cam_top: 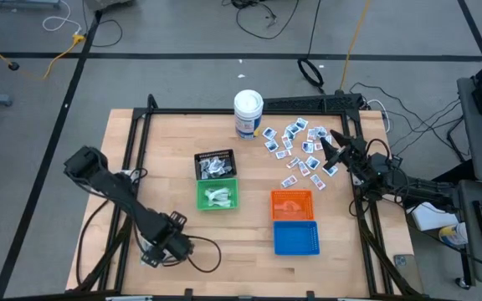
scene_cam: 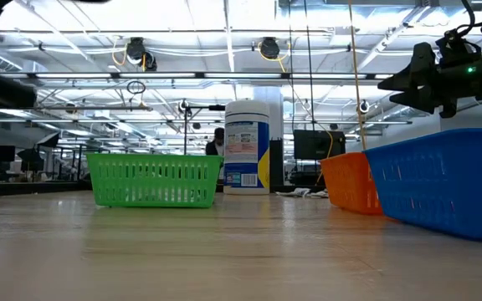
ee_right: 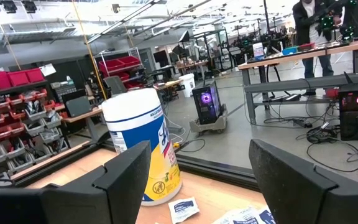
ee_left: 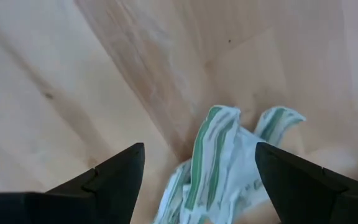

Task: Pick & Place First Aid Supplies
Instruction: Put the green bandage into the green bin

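**Sorting partly done, most packets still loose**

Wooden worktop (cam_top: 174, 142) is carrying four small baskets in the middle and a white canister (cam_top: 248, 113) at the far edge. Black basket (cam_top: 215, 164) and green basket (cam_top: 217, 196) are already holding a few pale packets; orange basket (cam_top: 292, 204) and blue basket (cam_top: 296, 237) are looking empty, though the overhead view is too coarse to be sure. Bulk of the first aid supplies (cam_top: 298, 150) is lying scattered on the bare wood right of the canister, so most of the job is left.

Right gripper (cam_top: 331, 150) is hovering over the edge of that scatter, jaws spread wide, gripping nothing. Left gripper (cam_top: 164, 248) is sitting low near the front edge, jaws also wide apart, pointing down at a crumpled green-striped wrapper (ee_left: 219, 168) between them, not pinched.
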Tool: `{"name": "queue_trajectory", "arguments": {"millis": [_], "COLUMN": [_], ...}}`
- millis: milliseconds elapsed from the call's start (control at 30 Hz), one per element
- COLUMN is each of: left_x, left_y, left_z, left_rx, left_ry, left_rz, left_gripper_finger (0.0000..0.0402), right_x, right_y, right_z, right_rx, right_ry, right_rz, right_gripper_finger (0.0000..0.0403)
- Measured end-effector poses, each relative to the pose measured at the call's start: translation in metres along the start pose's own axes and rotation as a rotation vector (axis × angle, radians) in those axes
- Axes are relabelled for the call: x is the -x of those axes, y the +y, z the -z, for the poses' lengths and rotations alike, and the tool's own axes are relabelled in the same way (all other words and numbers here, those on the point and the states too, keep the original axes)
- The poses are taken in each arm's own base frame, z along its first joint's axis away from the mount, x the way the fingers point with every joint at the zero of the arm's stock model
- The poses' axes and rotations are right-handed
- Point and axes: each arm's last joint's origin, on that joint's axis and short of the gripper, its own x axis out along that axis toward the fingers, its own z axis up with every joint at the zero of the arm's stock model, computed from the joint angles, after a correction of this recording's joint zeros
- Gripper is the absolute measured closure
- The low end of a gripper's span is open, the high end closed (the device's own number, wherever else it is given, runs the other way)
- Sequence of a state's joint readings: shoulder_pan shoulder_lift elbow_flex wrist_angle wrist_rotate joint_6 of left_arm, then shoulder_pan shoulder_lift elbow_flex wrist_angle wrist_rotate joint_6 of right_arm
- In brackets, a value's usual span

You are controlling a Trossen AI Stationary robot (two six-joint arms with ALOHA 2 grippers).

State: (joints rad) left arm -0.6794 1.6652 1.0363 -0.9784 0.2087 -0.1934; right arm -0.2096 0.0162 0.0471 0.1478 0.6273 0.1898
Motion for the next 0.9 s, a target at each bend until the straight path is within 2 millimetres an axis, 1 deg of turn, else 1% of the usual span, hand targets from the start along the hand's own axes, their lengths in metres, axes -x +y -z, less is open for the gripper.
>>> {"name": "queue_trajectory", "arguments": {"millis": [200,300,400,467,533,633,767,900], "left_x": [-0.021,-0.03,-0.034,-0.035,-0.036,-0.036,-0.036,-0.036], "left_y": [-0.008,-0.009,-0.01,-0.01,-0.011,-0.011,-0.011,-0.009], "left_z": [-0.006,-0.008,-0.009,-0.01,-0.011,-0.012,-0.013,-0.014], "left_rx": [-0.013,-0.003,0.02,0.015,0.005,-0.014,-0.019,-0.013], "left_ry": [0.034,0.051,0.048,0.042,0.033,0.019,0.004,0.0], "left_rz": [-0.029,-0.08,-0.137,-0.15,-0.158,-0.163,-0.166,-0.168], "left_gripper_finger": [0.0089,0.0089,0.0093,0.0106,0.0127,0.0173,0.0253,0.0342], "right_x": [0.0,0.0,0.0,0.0,0.0,0.0,0.0,0.0], "right_y": [0.0,0.0,0.0,0.0,0.0,0.0,0.0,0.0], "right_z": [0.0,0.0,0.0,0.0,0.0,0.0,0.0,0.0], "right_rx": [0.0,0.0,0.0,0.0,0.0,0.0,0.0,0.0], "right_ry": [0.0,0.0,0.0,0.0,0.0,0.0,0.0,0.0], "right_rz": [0.0,0.0,0.0,0.0,0.0,0.0,0.0,0.0], "right_gripper_finger": [0.0135,0.0136,0.0135,0.0136,0.0135,0.0136,0.0135,0.0135]}}
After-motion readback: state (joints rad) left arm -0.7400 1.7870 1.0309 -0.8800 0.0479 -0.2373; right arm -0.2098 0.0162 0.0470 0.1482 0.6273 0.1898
